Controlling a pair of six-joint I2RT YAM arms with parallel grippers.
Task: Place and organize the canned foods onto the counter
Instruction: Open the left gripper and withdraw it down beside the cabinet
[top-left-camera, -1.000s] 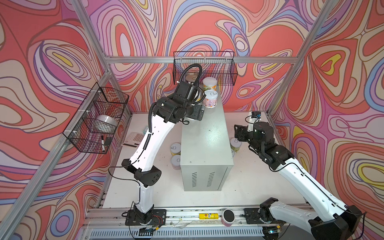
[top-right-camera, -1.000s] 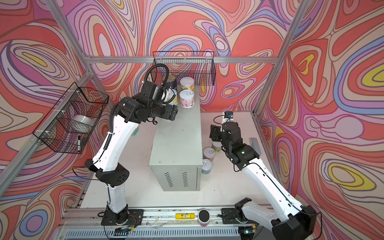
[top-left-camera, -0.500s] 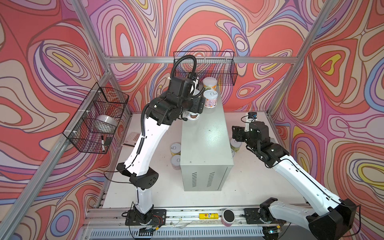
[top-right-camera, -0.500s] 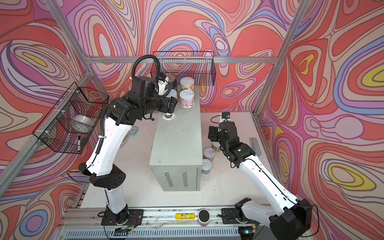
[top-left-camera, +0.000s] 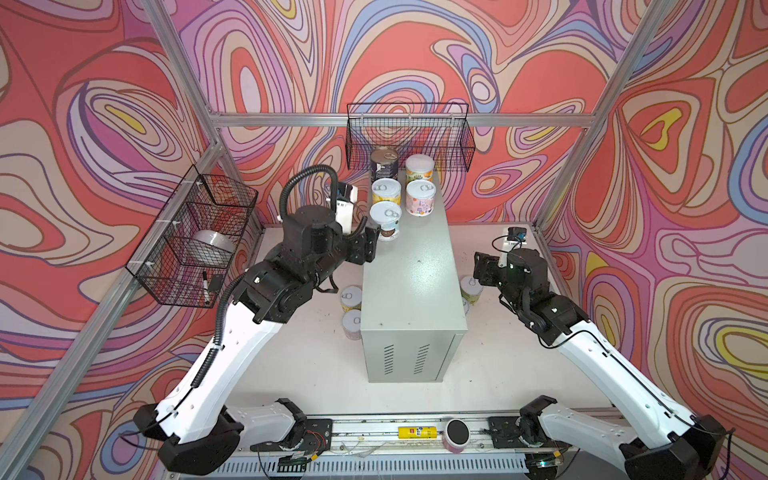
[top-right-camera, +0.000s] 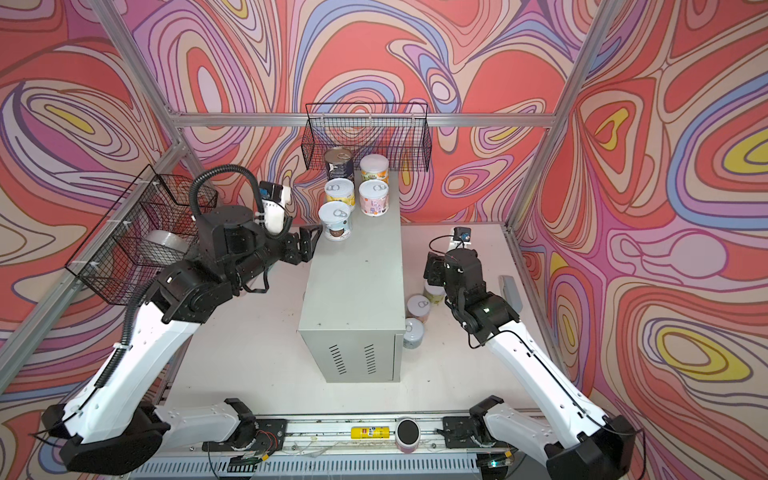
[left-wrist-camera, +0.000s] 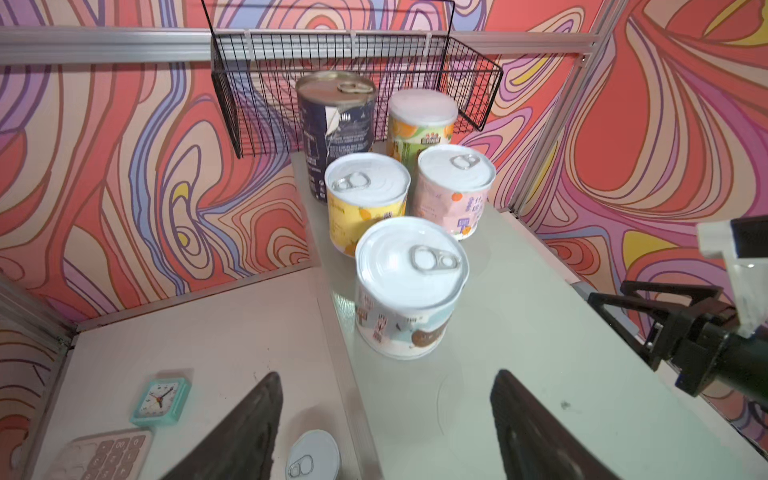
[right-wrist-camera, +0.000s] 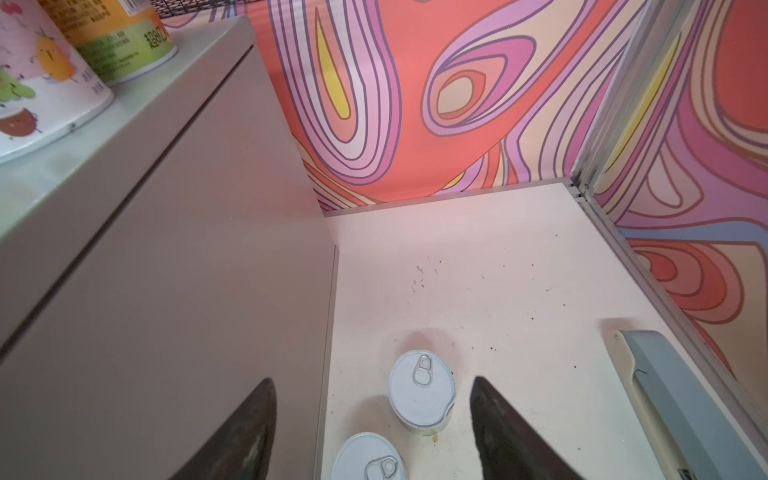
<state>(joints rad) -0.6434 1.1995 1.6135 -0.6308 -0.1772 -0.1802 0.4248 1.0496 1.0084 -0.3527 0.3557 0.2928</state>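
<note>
The grey counter (top-left-camera: 411, 286) carries several canned foods at its far end: a dark-blue tin (top-left-camera: 384, 164), an orange-green one (top-left-camera: 419, 167), a yellow one (top-left-camera: 386, 192), a pink one (top-left-camera: 420, 198) and, nearest, a white can (top-left-camera: 385, 221) (left-wrist-camera: 409, 286). My left gripper (top-left-camera: 370, 245) (left-wrist-camera: 384, 415) hangs open and empty just short of that white can, at the counter's left edge. My right gripper (top-left-camera: 482, 272) (right-wrist-camera: 374, 419) is open above two cans (right-wrist-camera: 422, 388) (right-wrist-camera: 368, 459) on the table right of the counter.
Two more cans (top-left-camera: 351, 297) (top-left-camera: 353, 324) stand on the table left of the counter. A teal clock (left-wrist-camera: 161, 401) and a calculator (left-wrist-camera: 104, 455) lie beyond them. Wire baskets (top-left-camera: 409, 137) (top-left-camera: 195, 232) hang on the walls. A grey bar (right-wrist-camera: 673, 395) lies by the right wall.
My left gripper has let go of the white can on the counter and drawn back from it, its jaws narrowing. My right gripper has hardly moved.
</note>
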